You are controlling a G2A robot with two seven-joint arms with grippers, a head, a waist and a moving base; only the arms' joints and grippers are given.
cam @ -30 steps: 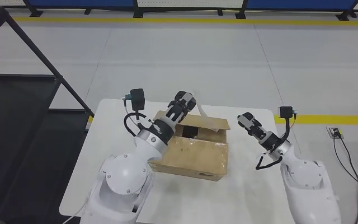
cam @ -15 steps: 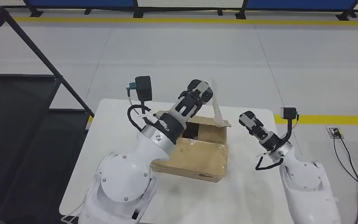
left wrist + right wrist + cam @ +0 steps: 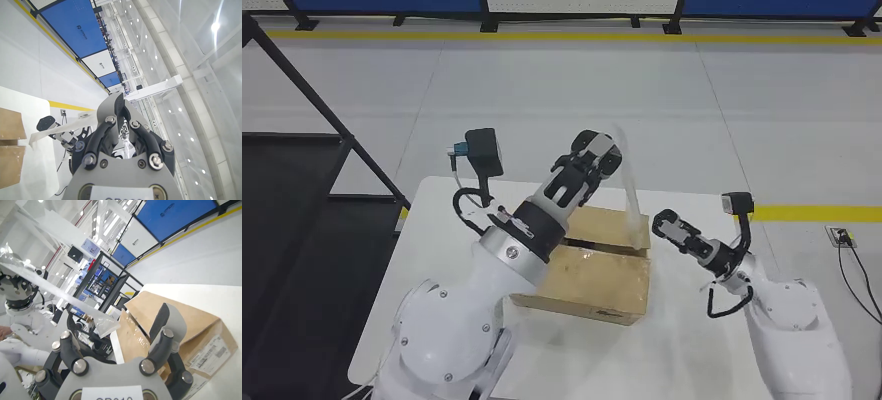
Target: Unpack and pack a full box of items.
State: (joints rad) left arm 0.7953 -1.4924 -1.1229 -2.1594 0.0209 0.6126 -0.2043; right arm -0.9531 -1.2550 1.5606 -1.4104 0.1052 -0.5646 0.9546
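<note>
A brown cardboard box (image 3: 592,268) sits in the middle of the white table (image 3: 687,335), its top flaps lying nearly flat with a narrow slit between them. My left gripper (image 3: 604,150) is held high above the box's far edge, shut on a long strip of clear tape (image 3: 628,190) that hangs down to the box's far right corner. The left wrist view has the shut fingertips (image 3: 119,103) with the tape strip (image 3: 62,128) trailing toward the box (image 3: 10,123). My right gripper (image 3: 663,221) stands open just right of the box (image 3: 170,317), the tape strip (image 3: 56,291) passing before it.
The table's right and front parts are bare white surface. A black metal frame (image 3: 312,110) stands off the table's left side. A yellow floor line (image 3: 822,213) runs behind the right arm.
My left gripper rose and swung right, drawing the tape strip up off the box. The raised flaps dropped nearly flat, hiding the dark inside. My right gripper moved left toward the box.
</note>
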